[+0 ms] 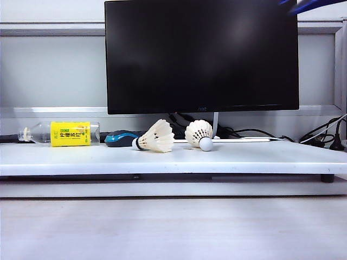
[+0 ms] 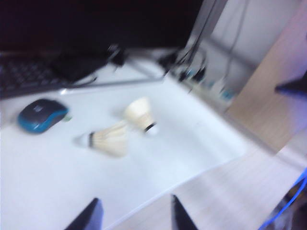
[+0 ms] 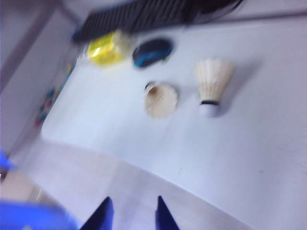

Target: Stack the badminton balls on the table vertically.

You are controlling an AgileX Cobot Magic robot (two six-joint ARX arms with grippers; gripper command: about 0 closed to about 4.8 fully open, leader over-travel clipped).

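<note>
We see two shuttlecocks lying side by side on the table, the left shuttlecock on its side with its cork pointing left, the right shuttlecock just beside it with its cork toward the table's front edge. A mouse lies just left of the pair, and a bottle on its side lies further left. A monitor stands behind them all, cables trailing at the far right. The left gripper hangs over the table's front edge, jaws apart, both shuttlecocks well beyond its tips. The right gripper hovers short of that edge, jaws parted, the shuttlecocks lying well ahead.
</note>
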